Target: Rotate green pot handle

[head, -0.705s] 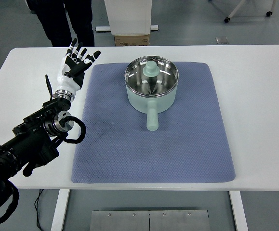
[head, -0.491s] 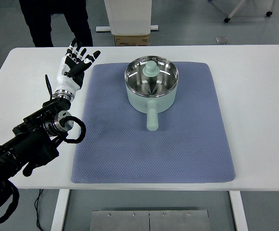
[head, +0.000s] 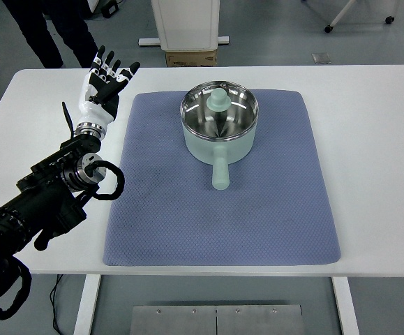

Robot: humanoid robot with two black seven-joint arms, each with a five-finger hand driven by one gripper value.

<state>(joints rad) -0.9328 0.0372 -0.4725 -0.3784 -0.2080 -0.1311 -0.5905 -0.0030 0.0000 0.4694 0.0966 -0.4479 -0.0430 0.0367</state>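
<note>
the pot [head: 219, 129] sits on the far half of the mat [head: 222, 209], lid on, its handle [head: 220, 171] pointing at the near desk [head: 376, 139] edge, free to be swung. the left hand [head: 102, 84] hovers well left of it, fingers spread and empty, seemingly readying a reach.

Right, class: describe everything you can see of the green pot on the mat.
The green pot is a pale mint saucepan with a shiny steel-looking lid topped by a mint knob. Its straight handle points toward the table's near edge. It stands upright on the far half of the blue-grey mat. Nothing else touches it; the left hand is open, well off to its left.
</note>
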